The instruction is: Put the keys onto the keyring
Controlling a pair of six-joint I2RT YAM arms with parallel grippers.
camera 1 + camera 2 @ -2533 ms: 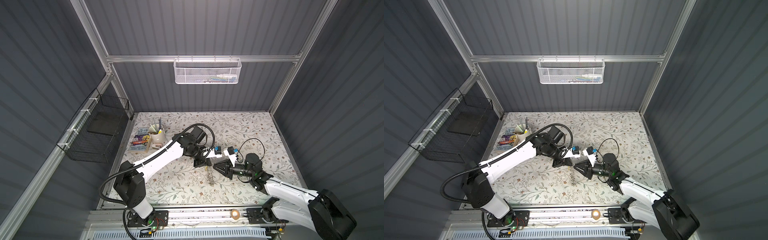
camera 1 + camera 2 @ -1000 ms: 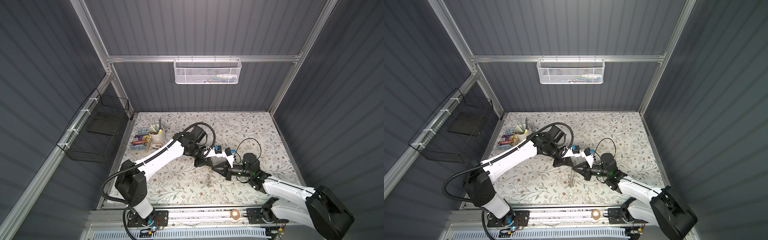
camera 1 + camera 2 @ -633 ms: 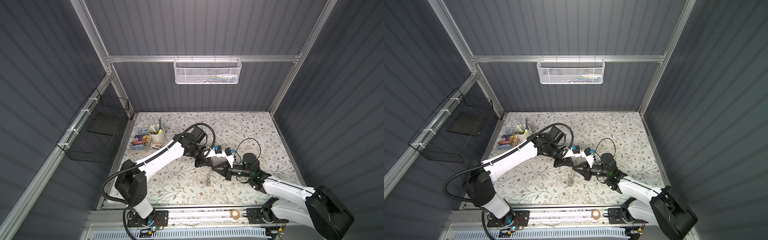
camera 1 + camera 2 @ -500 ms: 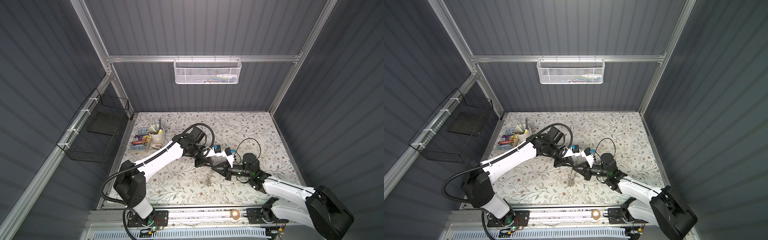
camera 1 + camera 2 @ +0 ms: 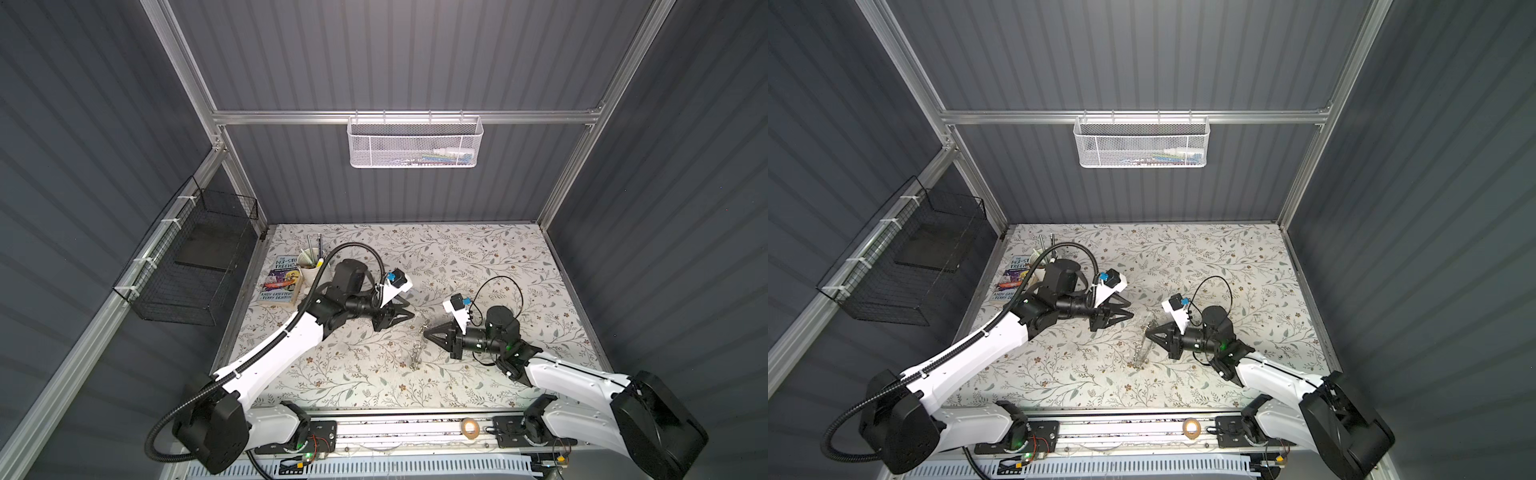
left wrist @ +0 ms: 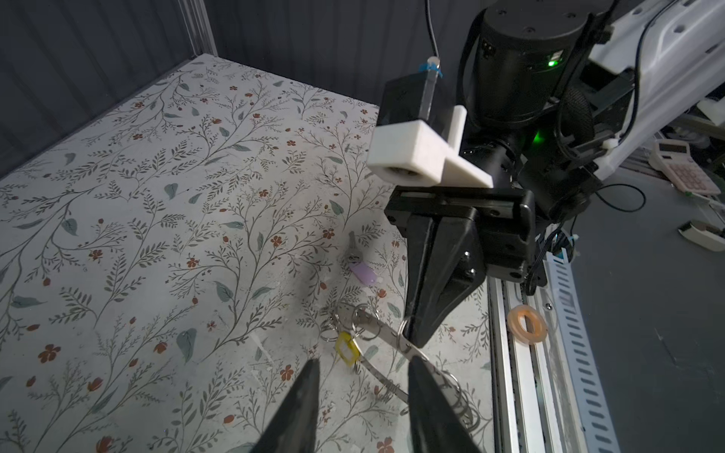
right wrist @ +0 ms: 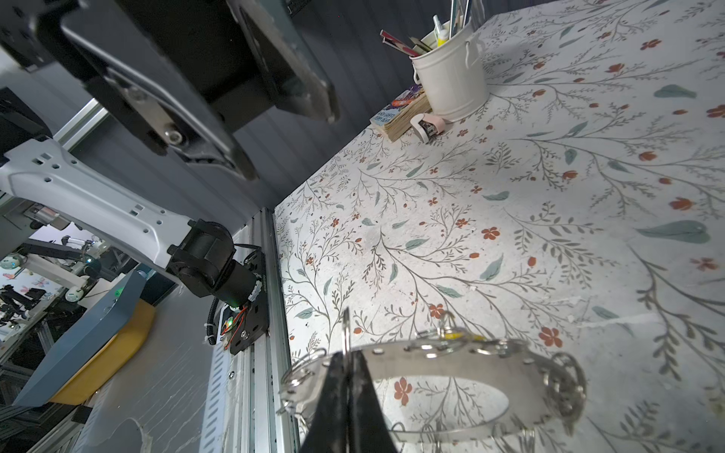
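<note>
1. The right gripper [image 7: 347,370] is clamped shut on the rim of the keyring [image 7: 451,368], holding it on edge over the table [image 5: 478,266], toward the front middle.
2. The yellow-tagged key [image 6: 347,350] hangs from a wire loop on that rim, near the pinch.
3. The lilac-tagged key [image 6: 364,271] lies flat on the table, apart from the ring.
4. The left gripper [image 5: 411,311] faces the ring from nearby, its jaws parted, clear of the ring.
5. A white cup [image 5: 309,272] and a book [image 5: 282,279] sit at the table's left edge; a tape roll [image 6: 514,323] rests on the front rail [image 5: 374,428].
</note>
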